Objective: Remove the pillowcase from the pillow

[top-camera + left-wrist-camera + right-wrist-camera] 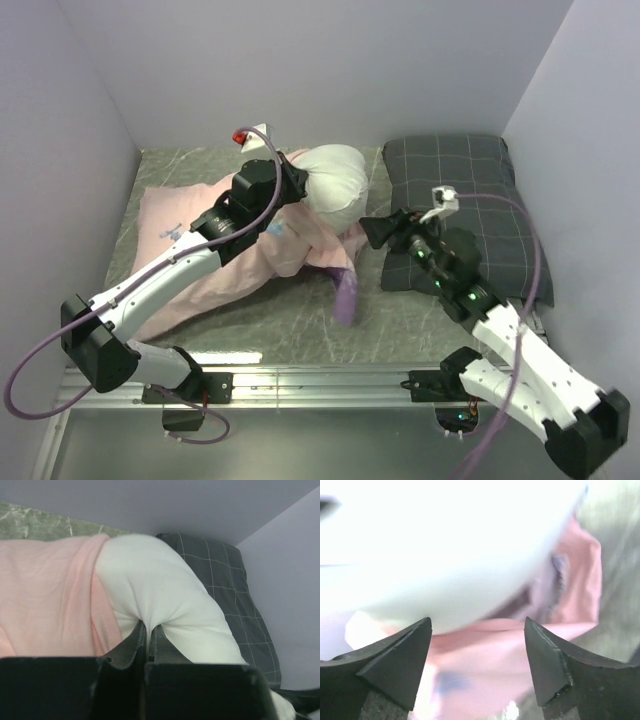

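Lilac walls on three sides, green marbled table [300, 325]. The pillowcase [190, 250] is spread left of centre, pale pink side showing. Its mouth is bunched around the near part of the pillow [335, 178], which pokes out white at the back middle. The left gripper [148, 630] is clamped on a fold of the bare pillow end. I read that as the anchor, so the case can be dragged off against it. The right gripper [477, 630] is spread wide with nothing between the jaws, facing the case rim just beside the pillow, probably lining up a bite on the fabric. The grey checked pillow [470, 200] sits to the right, partly under that arm, not involved.
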### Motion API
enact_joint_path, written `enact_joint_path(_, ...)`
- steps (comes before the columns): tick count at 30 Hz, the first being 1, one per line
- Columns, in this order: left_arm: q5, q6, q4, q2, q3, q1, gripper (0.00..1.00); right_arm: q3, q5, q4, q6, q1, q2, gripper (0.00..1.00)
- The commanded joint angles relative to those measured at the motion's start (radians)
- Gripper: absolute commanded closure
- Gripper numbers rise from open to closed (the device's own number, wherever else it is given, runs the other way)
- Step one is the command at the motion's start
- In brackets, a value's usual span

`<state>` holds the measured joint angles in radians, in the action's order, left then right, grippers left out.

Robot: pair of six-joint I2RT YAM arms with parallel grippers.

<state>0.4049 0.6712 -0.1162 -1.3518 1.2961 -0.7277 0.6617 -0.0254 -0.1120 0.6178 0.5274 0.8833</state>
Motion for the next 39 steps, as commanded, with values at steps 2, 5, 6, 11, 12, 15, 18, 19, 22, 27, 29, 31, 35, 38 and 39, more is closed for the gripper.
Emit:
enact_joint_path(2, -0.064, 0.018, 0.124, 0.02, 0.023, 0.011, 0.99, -0.01, 0.067, -0.04, -0.153, 0.042, -0.136, 0.14)
enact_joint_path(5, -0.097, 0.013, 0.119, 0.011, 0.037, 0.014, 0.99, 0.048, 0.044, -0.011, -0.213, 0.075, -0.091, 0.12)
enact_joint_path(6, -0.103, 0.013, 0.119, 0.008, 0.038, 0.013, 1.0, 0.079, 0.064, 0.0, -0.24, 0.094, -0.072, 0.11)
enact_joint_path(11, -0.138, 0.019, 0.092, 0.005, 0.025, 0.013, 0.99, 0.188, 0.229, 0.046, -0.291, 0.18, 0.074, 0.09)
enact_joint_path(12, -0.143, 0.021, 0.092, 0.009, 0.02, 0.013, 1.0, 0.214, 0.238, 0.034, -0.293, 0.18, 0.132, 0.09)
enact_joint_path(15, -0.166, 0.027, 0.092, 0.02, -0.003, 0.013, 0.99, 0.251, 0.236, 0.006, -0.291, 0.18, 0.207, 0.08)
enact_joint_path(18, -0.205, 0.024, 0.082, 0.025, -0.018, 0.013, 1.0, 0.285, 0.266, -0.032, -0.262, 0.18, 0.282, 0.09)
enact_joint_path(19, -0.219, 0.022, 0.078, 0.026, -0.021, 0.014, 0.99, 0.297, 0.278, -0.044, -0.25, 0.18, 0.308, 0.12)
enact_joint_path(22, -0.264, 0.002, 0.014, 0.034, -0.006, 0.013, 1.0, 0.329, 0.329, -0.031, -0.23, 0.18, 0.338, 0.83)
enact_joint_path(27, -0.2, -0.019, -0.204, 0.117, 0.052, 0.013, 0.63, 0.413, 0.439, 0.139, -0.187, 0.194, 0.353, 1.0)
enact_joint_path(29, -0.137, -0.027, -0.282, 0.164, 0.08, 0.013, 0.32, 0.424, 0.443, 0.166, -0.179, 0.195, 0.35, 1.0)
enact_joint_path(31, -0.08, -0.035, -0.41, 0.2, 0.092, 0.011, 0.22, 0.452, 0.449, 0.211, -0.176, 0.197, 0.356, 1.0)
enact_joint_path(35, -0.046, -0.019, -0.548, 0.318, 0.024, 0.01, 0.17, 0.477, 0.446, 0.238, -0.182, 0.206, 0.362, 1.0)
enact_joint_path(38, -0.026, 0.017, -0.605, 0.37, -0.062, 0.001, 0.18, 0.473, 0.449, 0.238, -0.181, 0.218, 0.348, 1.0)
enact_joint_path(39, -0.032, 0.025, -0.606, 0.379, -0.089, -0.002, 0.19, 0.48, 0.453, 0.242, -0.176, 0.223, 0.347, 1.0)
